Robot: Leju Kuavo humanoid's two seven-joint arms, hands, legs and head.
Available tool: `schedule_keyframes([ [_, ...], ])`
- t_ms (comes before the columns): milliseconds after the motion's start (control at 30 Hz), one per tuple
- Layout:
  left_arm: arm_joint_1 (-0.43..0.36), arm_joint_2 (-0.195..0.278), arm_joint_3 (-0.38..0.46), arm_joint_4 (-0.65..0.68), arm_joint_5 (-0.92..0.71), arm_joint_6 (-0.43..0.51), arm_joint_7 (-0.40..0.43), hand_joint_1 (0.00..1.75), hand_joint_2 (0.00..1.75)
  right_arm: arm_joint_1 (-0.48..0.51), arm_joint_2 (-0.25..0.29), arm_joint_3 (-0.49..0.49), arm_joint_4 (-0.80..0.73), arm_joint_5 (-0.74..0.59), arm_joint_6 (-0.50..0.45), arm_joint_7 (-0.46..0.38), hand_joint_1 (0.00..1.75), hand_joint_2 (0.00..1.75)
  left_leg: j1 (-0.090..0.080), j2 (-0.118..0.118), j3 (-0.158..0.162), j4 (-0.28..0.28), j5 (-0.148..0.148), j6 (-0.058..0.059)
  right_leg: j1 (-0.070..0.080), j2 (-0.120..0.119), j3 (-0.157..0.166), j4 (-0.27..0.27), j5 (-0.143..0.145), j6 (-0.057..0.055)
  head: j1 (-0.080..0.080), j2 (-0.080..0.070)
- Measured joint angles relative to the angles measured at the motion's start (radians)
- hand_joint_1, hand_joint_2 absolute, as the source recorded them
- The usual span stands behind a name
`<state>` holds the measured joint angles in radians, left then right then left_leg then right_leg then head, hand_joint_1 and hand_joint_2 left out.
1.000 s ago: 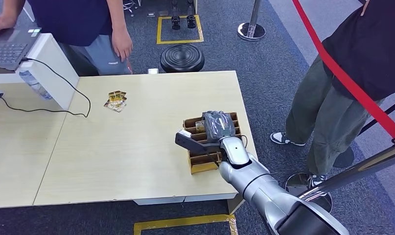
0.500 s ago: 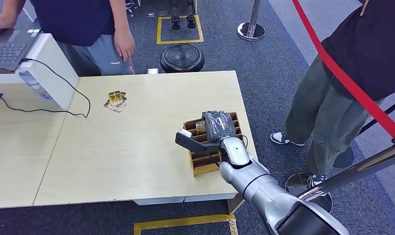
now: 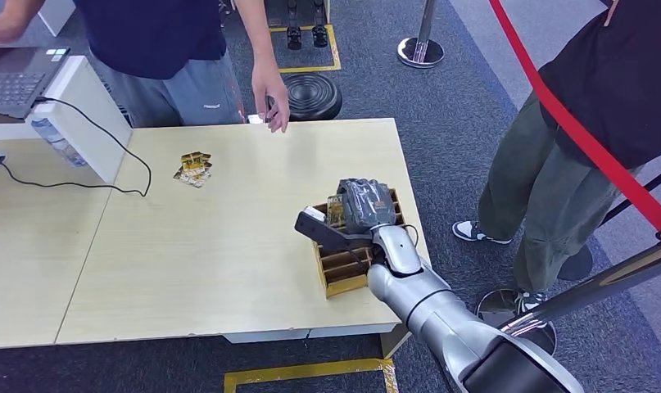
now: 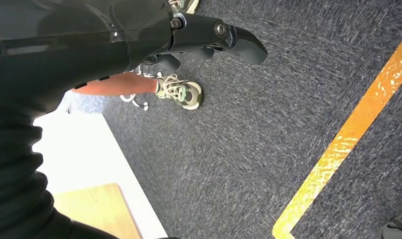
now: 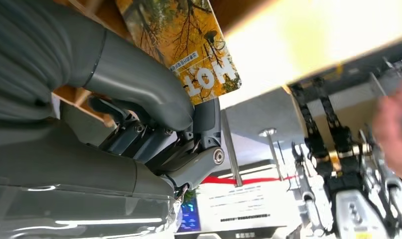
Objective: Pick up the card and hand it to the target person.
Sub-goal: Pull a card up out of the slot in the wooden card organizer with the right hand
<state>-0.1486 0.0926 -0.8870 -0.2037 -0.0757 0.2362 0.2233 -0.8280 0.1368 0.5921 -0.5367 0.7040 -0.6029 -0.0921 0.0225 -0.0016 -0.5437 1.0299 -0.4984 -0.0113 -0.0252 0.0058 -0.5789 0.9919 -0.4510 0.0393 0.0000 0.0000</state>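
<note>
One wooden rack [image 3: 343,266] with several slots sits near the right edge of the one pale table [image 3: 228,246], and one card [image 3: 336,211] with a yellow autumn-tree print stands at the rack's far end, right under the right hand [image 3: 361,206]. The right hand hovers over that end of the rack with its thumb stuck out to the left and its darker fingers [image 3: 364,196] curled downward around the card's place. In the right wrist view the card [image 5: 189,50] lies just beside the thick grey thumb and the finger knuckles [image 5: 199,149], with the thumb laid across its lower edge; whether the fingers actually clamp the card or only touch it cannot be told. The left hand [image 4: 208,40] hangs beside the table over the dark carpet, its fingers [image 4: 246,45] loosely bent, a little apart, and holding nothing. Farther left on the table lies one small pile of gold-printed cards [image 3: 193,169], well apart from the rack. Two people stand near: one at the far edge of the table, with one hand [image 3: 271,100] hanging just above that edge, and another at the right beyond a red rope [image 3: 572,123]. At the far left, one laptop [image 3: 15,78] rests on a white box, with one black cable [image 3: 81,147] trailing across the table. One yellow tape line [image 4: 348,134] crosses the carpet in the left wrist view.
</note>
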Motion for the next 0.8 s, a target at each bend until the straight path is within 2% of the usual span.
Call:
schedule_keyframes([
  [300,0.004,0.003,0.013,0.001,0.002,0.003,-0.008,0.0,1.75,-0.023,-0.017,0.019,-0.229,-0.101,0.019,-0.012,1.75,1.75,0.0,-0.002,-0.001,0.0,0.001,0.0,0.0,-0.002,0.0,0.0,0.0,0.0,0.0,0.0],
  [733,-0.002,-0.003,0.009,0.001,-0.01,0.02,-0.003,0.0,1.75,0.002,0.018,0.066,-0.185,-0.121,0.01,-0.033,1.75,1.75,0.001,-0.005,0.002,-0.002,0.001,0.0,0.001,-0.004,0.004,-0.002,0.0,0.0,0.0,0.0],
  [767,-0.002,-0.003,0.01,0.001,-0.011,0.024,-0.007,0.0,1.75,0.001,0.017,0.069,-0.182,-0.124,0.011,-0.032,1.6,1.75,0.001,-0.005,0.002,-0.002,0.001,0.0,0.001,-0.004,0.004,-0.003,0.0,0.0,0.0,0.0],
  [800,-0.001,-0.003,0.012,0.001,-0.01,0.022,-0.013,0.0,1.31,0.0,0.016,0.072,-0.181,-0.129,0.014,-0.032,1.17,1.75,0.001,-0.005,0.002,-0.002,0.001,0.0,0.001,-0.004,0.004,-0.003,0.0,0.0,0.0,0.0],
])
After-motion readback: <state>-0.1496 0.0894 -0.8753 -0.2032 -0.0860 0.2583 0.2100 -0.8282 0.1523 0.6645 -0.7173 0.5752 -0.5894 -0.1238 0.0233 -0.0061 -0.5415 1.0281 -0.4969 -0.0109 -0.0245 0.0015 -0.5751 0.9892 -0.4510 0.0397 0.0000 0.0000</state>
